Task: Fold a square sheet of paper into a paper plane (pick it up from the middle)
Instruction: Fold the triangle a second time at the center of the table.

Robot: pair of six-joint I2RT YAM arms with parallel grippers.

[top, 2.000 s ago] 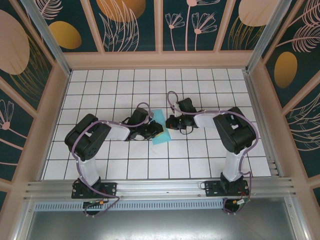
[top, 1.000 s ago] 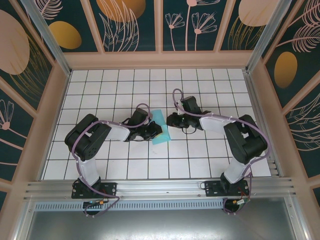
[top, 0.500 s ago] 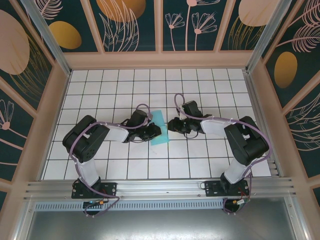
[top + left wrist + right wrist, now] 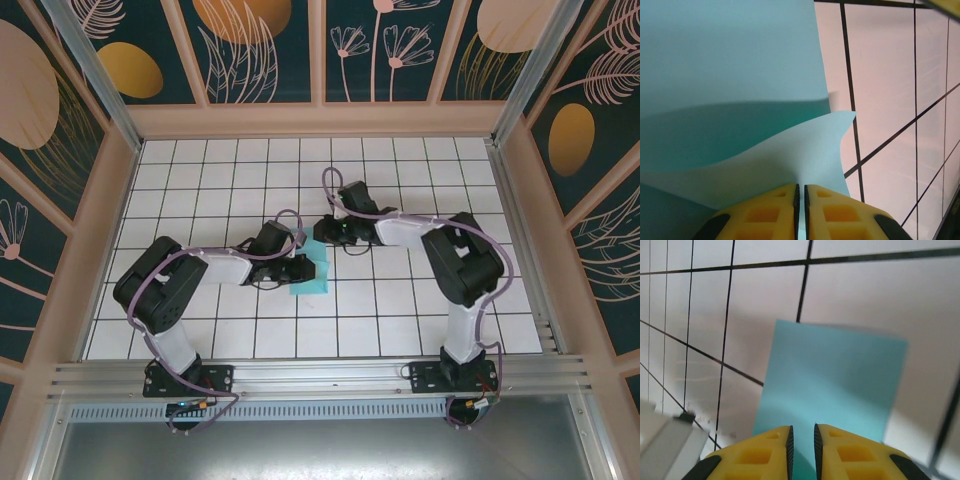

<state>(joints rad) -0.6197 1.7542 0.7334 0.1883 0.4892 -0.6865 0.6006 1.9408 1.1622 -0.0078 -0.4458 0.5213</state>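
Square sheet of paper (image 4: 312, 278) mid-fold, part curled up — left gripper (image 4: 800, 188) pinches it; right gripper (image 4: 802, 430) nearly closed at its edge, grip unclear. Next, probably: lay it over, crease.

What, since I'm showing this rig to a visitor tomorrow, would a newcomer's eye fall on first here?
The light-blue sheet of paper at the middle of the white tiled table stands out most. The yellow-tipped left tool is shut on the paper's edge, which curls up in a wave. The right tool sits at the sheet's far edge, its jaws nearly closed.
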